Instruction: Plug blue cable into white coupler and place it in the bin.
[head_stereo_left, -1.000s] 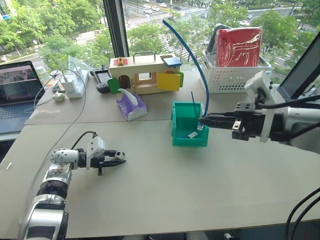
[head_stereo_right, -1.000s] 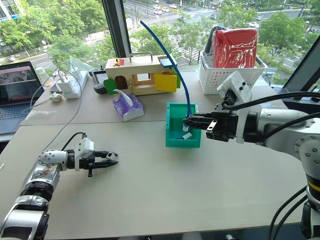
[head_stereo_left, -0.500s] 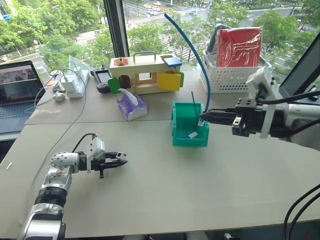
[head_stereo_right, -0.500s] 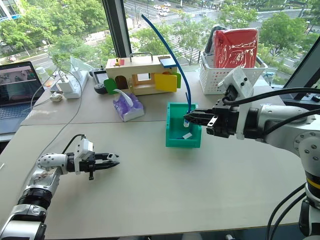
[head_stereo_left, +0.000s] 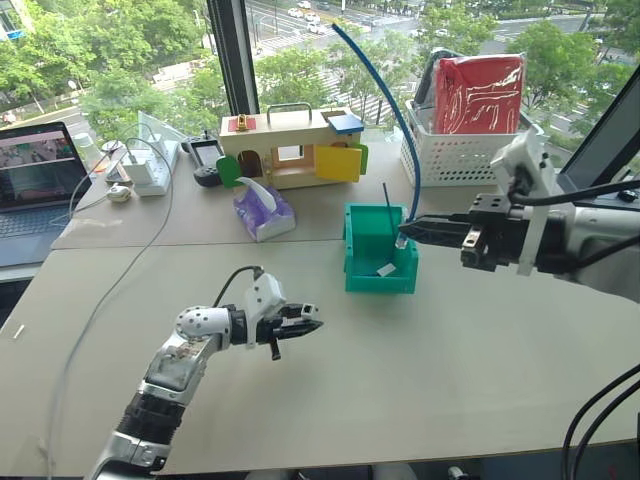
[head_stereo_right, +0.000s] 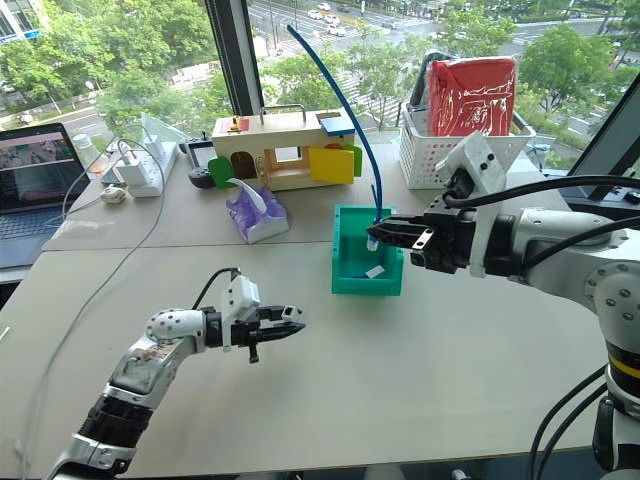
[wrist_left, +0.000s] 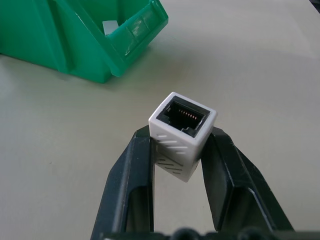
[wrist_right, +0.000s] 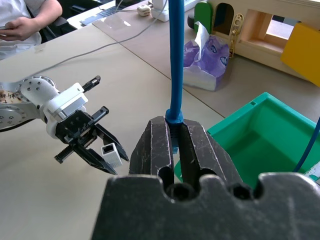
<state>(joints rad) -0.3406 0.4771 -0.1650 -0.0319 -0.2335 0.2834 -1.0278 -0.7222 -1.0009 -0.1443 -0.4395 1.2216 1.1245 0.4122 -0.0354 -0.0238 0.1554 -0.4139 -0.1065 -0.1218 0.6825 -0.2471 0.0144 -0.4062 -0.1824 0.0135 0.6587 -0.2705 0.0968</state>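
Left gripper (head_stereo_left: 308, 324) now nearer bin (head_stereo_left: 352, 262), over beige table (head_stereo_left: 450, 350), windowside.

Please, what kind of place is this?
Probably an office or lab high up in a city building: a table by a window looking down on trees and streets, with a laptop on it and a person sitting nearby.

Both arms are silver-grey metal with ribbed black joints and white wrist housings. Black cables loop along them. Each gripper, left (head_stereo_left: 305, 325) and right (head_stereo_left: 405, 235), has two black tapered fingers (wrist_left: 227, 175) on a black toothed base.
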